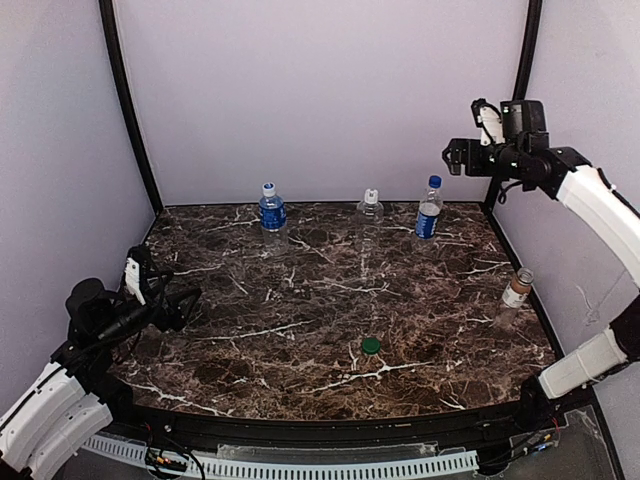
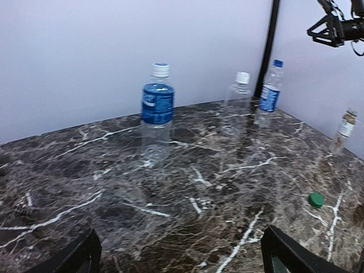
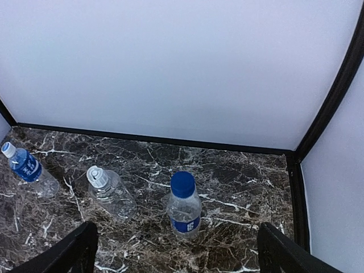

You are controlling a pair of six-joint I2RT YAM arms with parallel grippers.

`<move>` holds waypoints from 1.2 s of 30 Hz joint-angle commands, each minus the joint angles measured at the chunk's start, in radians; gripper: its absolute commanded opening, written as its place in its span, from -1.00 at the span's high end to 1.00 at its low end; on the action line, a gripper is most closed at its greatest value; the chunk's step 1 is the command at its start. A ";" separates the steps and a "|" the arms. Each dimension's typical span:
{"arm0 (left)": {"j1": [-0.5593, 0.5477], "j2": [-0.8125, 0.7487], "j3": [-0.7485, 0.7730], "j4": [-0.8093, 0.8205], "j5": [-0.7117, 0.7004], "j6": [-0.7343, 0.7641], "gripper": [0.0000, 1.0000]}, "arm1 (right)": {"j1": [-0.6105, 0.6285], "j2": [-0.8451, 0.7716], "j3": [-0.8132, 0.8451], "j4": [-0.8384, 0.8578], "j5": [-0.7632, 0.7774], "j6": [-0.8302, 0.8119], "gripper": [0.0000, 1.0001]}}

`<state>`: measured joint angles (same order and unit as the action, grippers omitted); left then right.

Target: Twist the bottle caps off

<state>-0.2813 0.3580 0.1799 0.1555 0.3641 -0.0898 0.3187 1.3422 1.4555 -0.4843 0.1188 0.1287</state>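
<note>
Dark marble-patterned tabletop point(image 1: 300, 340). Four bottles stand upright and well apart from one another, presumably spaced so either arm can reach in without knocking a neighbour.

Left gripper point(image 1: 165, 295): low over the near-left table, jaws spread wide, nothing between them. Straight ahead of those jaws, well apart: clear plastic bottle with blue label and white cap point(image 2: 156, 111), cap on. Ahead and to their right, loose on the table: small round green cap point(image 2: 316, 199).

Right gripper point(image 1: 470, 140): high above the far-right corner, jaws spread, empty. Below and just ahead of them: clear bottle with blue label and blue cap point(image 3: 184, 207), cap on. Left of that: plain clear bottle with white cap point(image 3: 108, 190), cap on. Brown coffee-drink bottle with white label point(image 1: 515, 292): well below and behind these jaws, near the right table edge. Its neck looks bare, so the green cap is likely its own; cannot confirm.

Judgement: one cap off, three to go. The raised pose reads as clearance above the bottle tops. The blue-capped bottle is the nearest candidate.
</note>
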 commanded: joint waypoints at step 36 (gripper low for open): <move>0.058 0.023 -0.007 -0.036 -0.208 0.084 -0.97 | 0.004 0.478 0.336 -0.135 0.196 -0.008 1.00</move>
<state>-0.2314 0.3798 0.1799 0.1112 0.0868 -0.0128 0.3187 1.9007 1.7996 -0.6090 0.2619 0.1249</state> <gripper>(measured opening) 0.987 0.297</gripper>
